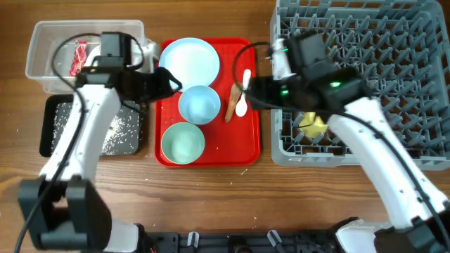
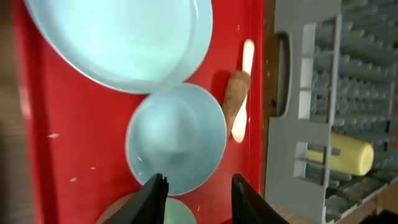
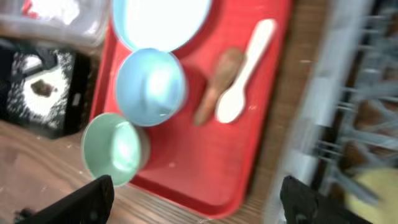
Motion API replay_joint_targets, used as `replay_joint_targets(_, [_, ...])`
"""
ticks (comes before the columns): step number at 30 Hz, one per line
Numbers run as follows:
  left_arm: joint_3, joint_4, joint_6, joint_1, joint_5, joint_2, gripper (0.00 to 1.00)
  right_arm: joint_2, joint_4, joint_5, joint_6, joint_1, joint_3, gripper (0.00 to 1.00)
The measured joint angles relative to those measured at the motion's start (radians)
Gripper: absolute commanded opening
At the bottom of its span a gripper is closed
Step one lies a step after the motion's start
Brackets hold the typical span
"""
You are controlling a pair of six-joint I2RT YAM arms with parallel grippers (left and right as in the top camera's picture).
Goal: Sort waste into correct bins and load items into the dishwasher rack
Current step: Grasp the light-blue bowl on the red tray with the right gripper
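The left gripper (image 2: 200, 198) hangs with its jaws parted and nothing between them. It is over the red tray (image 2: 74, 137), at the edge of the blue bowl (image 2: 176, 138). The rim of the green bowl (image 2: 181, 213) shows just under the fingers. The plate (image 2: 124, 37) lies beyond the blue bowl and seems to touch its rim, though the angle leaves this unsure. To the right of the blue bowl, the brown scrap (image 2: 235, 94) lies against the white spoon (image 2: 247, 56). Both are on the red tray, beside the rack (image 2: 305, 93). The yellow cup (image 2: 345, 155) lies on its side in the rack.

The right gripper (image 3: 202, 200) is spread wide and holds nothing. It hangs above the tray's right edge, close to the rack's left side. The scrap and spoon are just left of it, and the two bowls farther left.

Left of the red tray stands the clear tub (image 1: 42, 42) with a red-and-white wrapper (image 1: 79, 57) inside. In front of the tub sits the black tray (image 3: 71, 99), which holds white crumbs (image 3: 25, 102) and a dark lump (image 3: 42, 88).
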Motion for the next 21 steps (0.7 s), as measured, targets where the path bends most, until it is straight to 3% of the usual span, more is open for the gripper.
replay_joint_targets(6, [0.03,-0.08,0.0,0.048,-0.16,-0.224,0.38,0.178,0.153,-0.003,0.084,0.108,0.0,0.82])
replay_joint_targets(16, [0.03,-0.121,0.0,0.001,-0.262,-0.19,0.4,0.24,0.282,0.156,0.117,0.108,0.0,0.82])
replay_joint_targets(18, [0.03,-0.117,0.001,-0.025,-0.291,-0.188,0.48,0.24,0.283,0.154,0.13,0.108,0.0,0.8])
replay_joint_targets(19, [0.03,-0.11,0.001,-0.032,-0.299,-0.188,0.64,0.24,0.283,0.143,0.14,0.108,0.0,0.74])
replay_joint_targets(21, [0.03,-0.107,0.002,-0.033,-0.308,-0.188,0.75,0.243,0.283,0.128,0.184,0.118,0.0,0.62])
